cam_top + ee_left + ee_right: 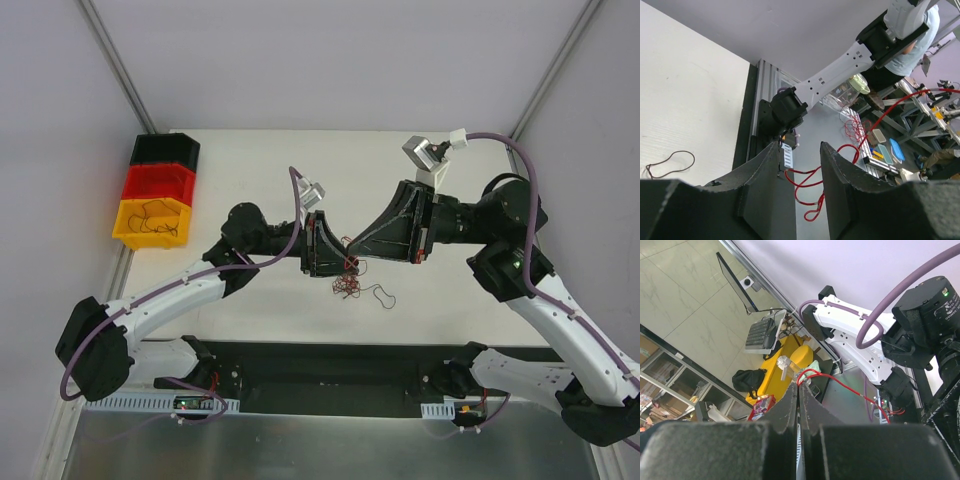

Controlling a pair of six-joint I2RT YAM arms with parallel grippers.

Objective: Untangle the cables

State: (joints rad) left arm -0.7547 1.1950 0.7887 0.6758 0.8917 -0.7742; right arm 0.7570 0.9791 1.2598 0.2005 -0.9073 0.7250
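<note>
The cables [347, 283] are a small tangle of thin red and brown wires on the white table, with a dark loop [383, 296] lying just to their right. My right gripper [350, 244] is shut on a red cable [852, 391] at its fingertips [799, 386] and holds it lifted above the tangle. My left gripper [343, 262] is open well below it. In the left wrist view the red cable [812, 184] hangs in loops between its open fingers [800, 148], touching neither that I can see. A brown loop [671, 162] lies on the table.
Stacked black, red and yellow bins [155, 195] stand at the table's left edge, with thin wires in the yellow one. The arm bases and a dark rail [320, 380] run along the near edge.
</note>
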